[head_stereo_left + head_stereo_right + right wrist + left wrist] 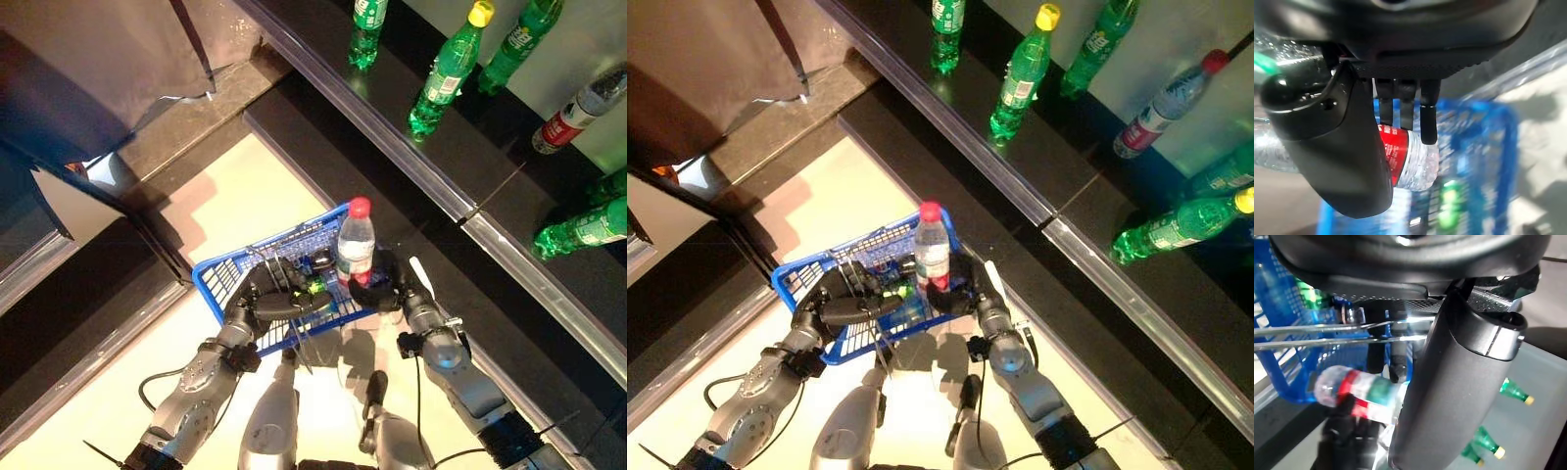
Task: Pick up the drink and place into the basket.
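Two robot hands meet at a blue basket, the right one holding a water bottle upright over its rim.

Nearest, the left arm reaches forward from the lower left, and its dark left hand (263, 300) is curled round the metal handle (1327, 330) of the blue wire-mesh shopping basket (227, 276), which it holds above the pale floor (245, 186). The right arm comes in from the lower right with its wrist bent inward; the dark right hand (390, 286) grips the lower body of the clear plastic water bottle with a red cap and red label (356, 243), thumb on one side and fingers on the other. The bottle stands upright at the basket's right edge. Beyond, on a dark shelf (411, 166), several green plastic bottles (446, 73) and another red-labelled clear bottle (578, 110) stand well apart.
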{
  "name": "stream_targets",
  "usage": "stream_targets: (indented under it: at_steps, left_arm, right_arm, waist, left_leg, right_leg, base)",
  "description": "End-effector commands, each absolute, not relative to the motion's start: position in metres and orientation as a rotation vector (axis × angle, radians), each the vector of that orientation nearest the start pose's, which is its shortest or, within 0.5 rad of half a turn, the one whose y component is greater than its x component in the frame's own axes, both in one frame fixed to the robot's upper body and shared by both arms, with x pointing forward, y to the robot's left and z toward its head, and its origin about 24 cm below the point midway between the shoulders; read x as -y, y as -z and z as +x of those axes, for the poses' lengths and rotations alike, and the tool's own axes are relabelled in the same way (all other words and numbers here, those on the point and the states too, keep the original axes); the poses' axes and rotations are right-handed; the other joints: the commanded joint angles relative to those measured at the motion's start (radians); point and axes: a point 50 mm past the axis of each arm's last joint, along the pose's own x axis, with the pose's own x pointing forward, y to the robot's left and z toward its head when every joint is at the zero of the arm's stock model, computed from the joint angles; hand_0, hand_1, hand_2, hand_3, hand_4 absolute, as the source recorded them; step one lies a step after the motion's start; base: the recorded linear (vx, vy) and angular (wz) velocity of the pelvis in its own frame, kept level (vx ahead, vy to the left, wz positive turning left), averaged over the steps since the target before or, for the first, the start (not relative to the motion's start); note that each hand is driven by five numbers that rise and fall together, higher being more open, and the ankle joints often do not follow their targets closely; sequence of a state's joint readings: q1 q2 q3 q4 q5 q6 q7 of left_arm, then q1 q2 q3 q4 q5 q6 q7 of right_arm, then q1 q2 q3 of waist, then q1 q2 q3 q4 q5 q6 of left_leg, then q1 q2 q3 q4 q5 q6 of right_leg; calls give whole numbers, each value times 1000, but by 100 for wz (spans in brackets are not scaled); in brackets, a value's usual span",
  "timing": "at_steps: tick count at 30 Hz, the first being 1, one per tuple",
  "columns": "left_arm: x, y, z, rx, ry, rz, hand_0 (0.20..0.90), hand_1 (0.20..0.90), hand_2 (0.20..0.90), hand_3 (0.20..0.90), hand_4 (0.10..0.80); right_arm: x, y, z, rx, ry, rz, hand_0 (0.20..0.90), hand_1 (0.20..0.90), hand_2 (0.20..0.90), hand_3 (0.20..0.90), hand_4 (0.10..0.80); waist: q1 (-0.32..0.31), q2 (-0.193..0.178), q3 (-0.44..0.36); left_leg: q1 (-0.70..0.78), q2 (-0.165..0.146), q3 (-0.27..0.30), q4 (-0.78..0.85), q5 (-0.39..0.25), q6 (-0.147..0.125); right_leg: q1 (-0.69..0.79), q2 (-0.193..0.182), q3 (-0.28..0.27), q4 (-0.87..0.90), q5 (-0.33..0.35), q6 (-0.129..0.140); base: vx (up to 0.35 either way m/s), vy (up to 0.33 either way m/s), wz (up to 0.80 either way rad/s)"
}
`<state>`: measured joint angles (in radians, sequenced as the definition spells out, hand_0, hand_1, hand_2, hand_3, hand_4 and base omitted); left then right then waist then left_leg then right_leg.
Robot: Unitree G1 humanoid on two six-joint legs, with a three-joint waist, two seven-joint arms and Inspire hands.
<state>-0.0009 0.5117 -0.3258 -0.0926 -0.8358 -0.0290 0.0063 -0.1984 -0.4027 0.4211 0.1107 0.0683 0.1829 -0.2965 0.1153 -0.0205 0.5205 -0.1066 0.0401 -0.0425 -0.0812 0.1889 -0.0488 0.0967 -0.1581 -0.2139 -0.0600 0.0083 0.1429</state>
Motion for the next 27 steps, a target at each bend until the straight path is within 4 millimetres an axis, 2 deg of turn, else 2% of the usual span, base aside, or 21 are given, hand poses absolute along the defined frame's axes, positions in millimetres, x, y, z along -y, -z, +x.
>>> stream_targets:
  at_steps: [1, 6, 13, 20, 27]
  left_arm:
    - [-116, -167, 231, 502, 716, -446, 300, 300, 300, 200, 100]
    - [-113, -170, 230, 493, 767, -437, 300, 300, 300, 200, 100]
    - [-109, -171, 229, 478, 827, -433, 300, 300, 300, 200, 100]
    - [-98, -172, 229, 441, 924, -434, 300, 300, 300, 200, 100]
    - [-81, -178, 226, 442, 1020, -431, 300, 300, 300, 200, 100]
  right_arm:
    - [139, -71, 301, 109, -29, -711, 300, 300, 300, 200, 100]
    - [153, -72, 314, 62, 7, -964, 300, 300, 300, 200, 100]
    - [159, -75, 323, 40, 35, -1147, 300, 300, 300, 200, 100]
    - [143, -91, 336, 97, -47, -1353, 300, 300, 300, 200, 100]
    - [110, -91, 340, 112, -255, -1487, 300, 300, 300, 200, 100]
  waist:
    - [4, 21, -289]
    - [21, 19, -282]
    - [38, 14, -277]
    - [49, 14, -276]
    - [58, 16, -267]
  left_leg:
    - [83, 11, -15, 13, -101, 22]
    - [74, 10, -25, 13, -98, 23]
    - [70, 9, -38, 11, -96, 25]
    - [64, 8, -46, 11, -95, 25]
    - [52, 5, -57, 10, -91, 25]
  right_leg:
    - [-69, -2, 7, 37, 66, -67]
    - [-73, -5, 4, 38, 68, -65]
    - [-72, -7, 2, 37, 72, -62]
    - [-76, -8, 2, 35, 74, -61]
    - [-87, -11, 1, 38, 73, -61]
  base:
    - [0, 0, 0]
    - [-13, 3, 0]
    - [5, -11, 9]
    - [0, 0, 0]
    - [-6, 1, 1]
